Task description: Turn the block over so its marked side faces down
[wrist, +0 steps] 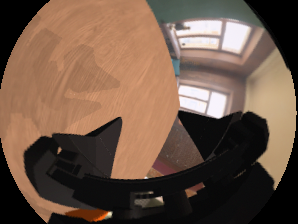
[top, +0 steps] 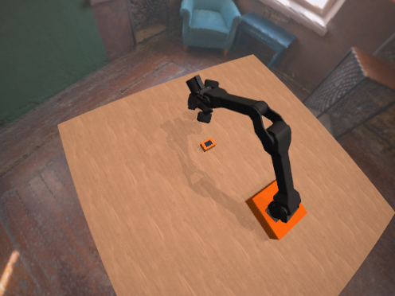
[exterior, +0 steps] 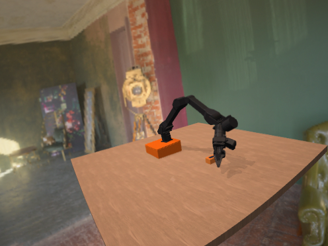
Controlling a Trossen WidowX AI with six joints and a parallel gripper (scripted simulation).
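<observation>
A small orange block lies flat on the table. Its dark rectangular mark faces up. My gripper is open and empty, with its two black fingers wide apart in the wrist view. It is above the table and beside the block, on the side away from the arm's base. In the exterior view it partly covers the block. An orange patch shows at the lower left edge of the wrist view; I cannot tell whether it is the block or the base.
The arm stands on a large orange base, well apart from the block. The table's far edge lies beyond the gripper and crosses the wrist view. A blue armchair and other furniture stand off the table.
</observation>
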